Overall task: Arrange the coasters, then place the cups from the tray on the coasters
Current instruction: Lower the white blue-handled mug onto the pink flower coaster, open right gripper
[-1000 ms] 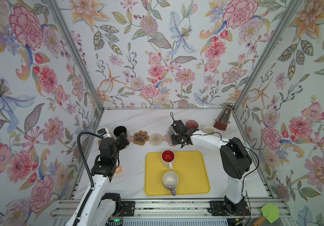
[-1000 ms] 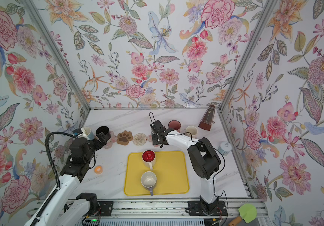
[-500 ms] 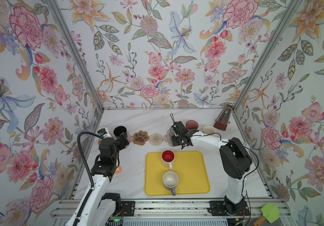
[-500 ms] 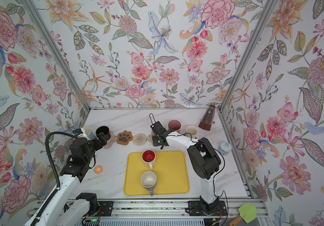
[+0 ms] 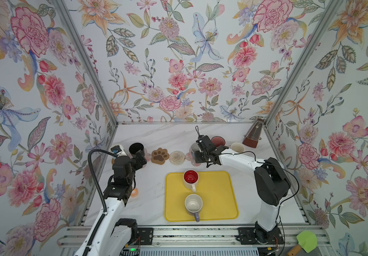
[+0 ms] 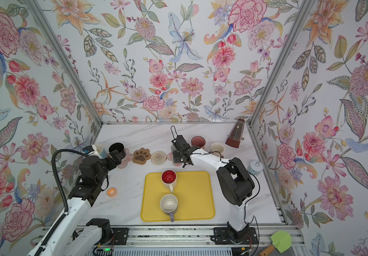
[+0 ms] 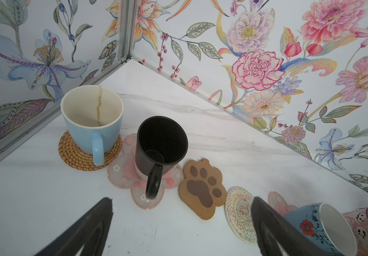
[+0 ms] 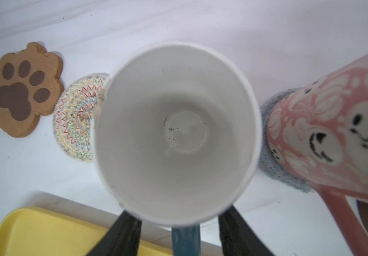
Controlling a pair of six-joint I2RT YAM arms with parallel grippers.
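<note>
Vs. a sec ago we see the left arm and cups unmoved in both top views; only the right arm (image 8: 178,216) differs, shifted a little, its jaws now parted. They stand partway open either side of the blue handle of the white-inside mug (image 8: 176,133), clear of it, holding nothing. Mug upright in the coaster row, betw. the zigzag coaster (image 8: 76,119) and the pink mug (image 8: 325,133). Right arm stretched low toward back-centre. Left gripper (image 7: 182,200) is spread wide, empty, near the black mug (image 7: 160,144). Tray (image 5: 218,199) carries the red-inside mug (image 5: 190,177) and the purple-handled mug (image 5: 193,203).
</note>
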